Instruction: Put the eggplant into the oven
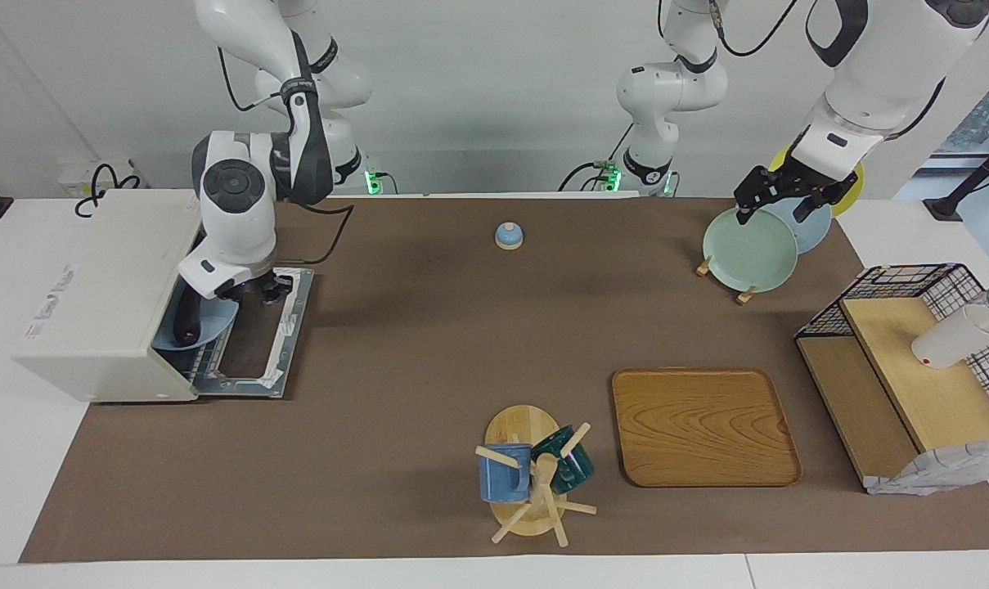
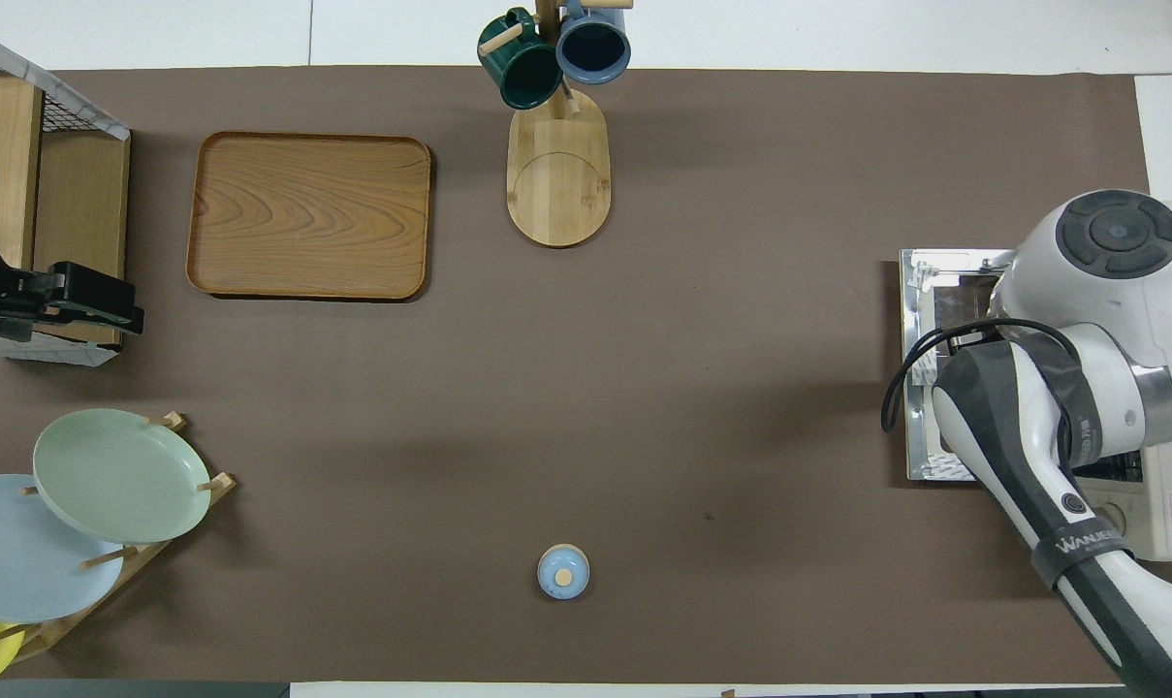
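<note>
My right hand [image 1: 245, 288] is at the oven [image 1: 101, 303] mouth, over its open door; I cannot tell its grip. The eggplant [image 1: 187, 315] lies just inside on a blue plate [image 1: 208, 327]. Withdrawing carelessly could snag the plate and drag it out. My left hand [image 1: 780, 200] waits near the wooden shelf.

1. The light over my table was bright and even, coming from above.
2. My arms cast soft, blurred shadows on the brown mat [image 1: 429, 327].
3. The open oven door [image 2: 934, 291] gave off glare.
4. Both views were sharp.
</note>
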You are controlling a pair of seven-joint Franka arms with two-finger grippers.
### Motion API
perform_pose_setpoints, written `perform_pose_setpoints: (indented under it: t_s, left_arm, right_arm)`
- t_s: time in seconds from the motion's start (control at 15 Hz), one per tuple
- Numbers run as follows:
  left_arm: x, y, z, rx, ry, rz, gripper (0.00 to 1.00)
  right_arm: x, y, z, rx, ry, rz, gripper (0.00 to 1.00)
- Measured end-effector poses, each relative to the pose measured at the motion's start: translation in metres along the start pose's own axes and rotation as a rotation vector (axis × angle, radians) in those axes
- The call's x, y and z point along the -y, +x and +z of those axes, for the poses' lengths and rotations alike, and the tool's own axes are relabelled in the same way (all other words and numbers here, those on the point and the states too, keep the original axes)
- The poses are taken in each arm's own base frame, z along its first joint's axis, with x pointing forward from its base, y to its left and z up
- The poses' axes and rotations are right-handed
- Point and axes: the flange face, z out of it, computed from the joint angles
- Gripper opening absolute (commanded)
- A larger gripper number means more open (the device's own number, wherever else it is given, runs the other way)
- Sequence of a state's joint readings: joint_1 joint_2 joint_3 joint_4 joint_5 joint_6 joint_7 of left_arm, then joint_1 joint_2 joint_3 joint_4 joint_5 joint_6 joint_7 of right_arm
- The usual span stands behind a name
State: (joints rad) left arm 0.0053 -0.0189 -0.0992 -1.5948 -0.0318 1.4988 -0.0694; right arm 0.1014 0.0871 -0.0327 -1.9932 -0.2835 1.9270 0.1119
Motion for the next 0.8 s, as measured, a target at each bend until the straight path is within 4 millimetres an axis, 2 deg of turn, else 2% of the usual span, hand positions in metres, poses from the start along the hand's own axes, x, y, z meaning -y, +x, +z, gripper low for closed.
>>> perform_pose_setpoints:
  t_s: [0.13,0.27,0.47,0.8]
  left_arm:
    - [0.000,0.000,0.000,0.000,0.000,0.000,1.00]
    - [0.000,0.000,0.000,0.000,0.000,0.000,1.00]
    - [0.000,0.000,0.000,0.000,0.000,0.000,1.00]
    - [0.000,0.000,0.000,0.000,0.000,0.000,1.00]
  right_arm:
    - [0.016,0.002,-0.003,-0.025,0.032,-0.007,0.00]
    - [0.035,0.002,0.005,-0.045,0.041,-0.010,0.00]
    - [0.066,-0.007,0.039,-0.029,0.044,0.004,0.00]
    - [0.079,-0.010,0.085,0.003,0.050,0.034,0.00]
